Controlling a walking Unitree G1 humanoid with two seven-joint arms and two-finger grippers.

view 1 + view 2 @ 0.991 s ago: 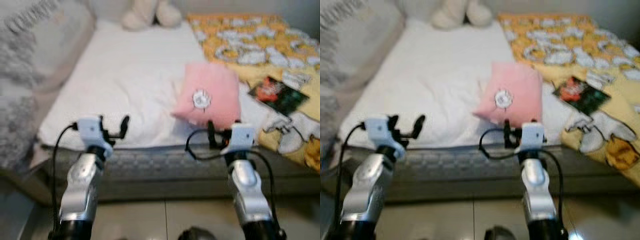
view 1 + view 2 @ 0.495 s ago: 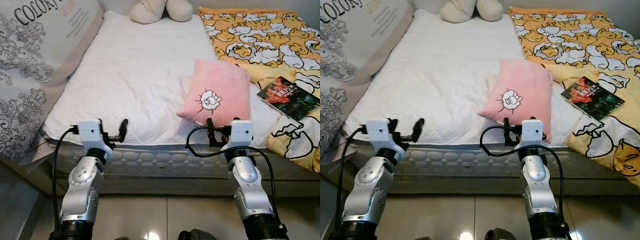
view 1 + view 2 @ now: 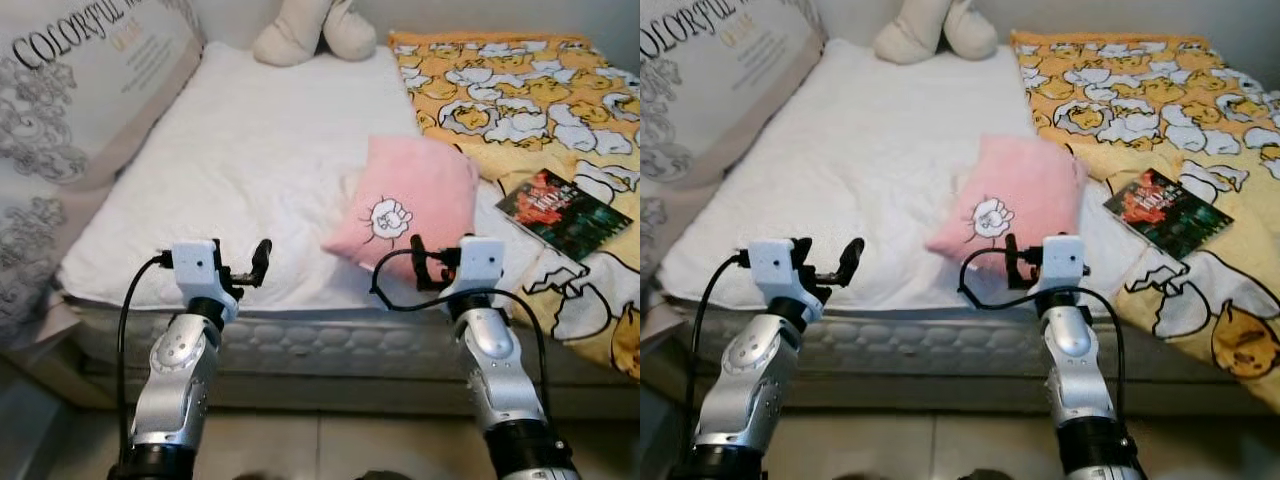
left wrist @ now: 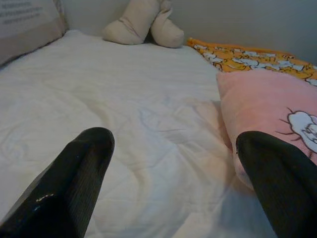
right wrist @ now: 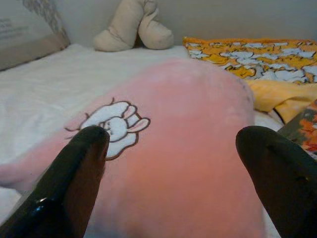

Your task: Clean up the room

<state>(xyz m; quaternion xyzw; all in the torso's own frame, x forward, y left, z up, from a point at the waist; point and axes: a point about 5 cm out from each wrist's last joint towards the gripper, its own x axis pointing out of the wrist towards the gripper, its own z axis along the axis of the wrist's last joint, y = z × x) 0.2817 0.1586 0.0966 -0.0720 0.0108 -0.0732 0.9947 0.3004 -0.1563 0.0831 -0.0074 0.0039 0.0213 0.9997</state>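
Left eye view: robot stands at the foot of a bed (image 3: 250, 160) with a white sheet. Pink cushion (image 3: 410, 205) lies near the front edge, slightly askew, a cartoon patch on its face. Judged to be the first thing to tidy, since the right arm is raised toward it. Right gripper (image 3: 418, 262) hangs just short of the cushion's near corner; left gripper (image 3: 258, 262) hangs over bare sheet to the cushion's left. A book (image 3: 563, 200) lies on the yellow duck-print blanket (image 3: 500, 90), close beside the cushion. Beige plush toy (image 3: 310, 28) sits at the head of the bed; a large printed pillow (image 3: 80, 90) leans along the left side.

Right eye view: same layout; neither gripper touches anything.

Left wrist view: fingers (image 4: 74, 173) spread wide, nothing between them. Sheet ahead, cushion edge beside one finger.

Right wrist view: fingers (image 5: 84, 163) spread wide and empty, aimed squarely at the cushion, which lies close ahead. Spread looks suited to taking the soft corner; cushion will likely squash under the grasp.
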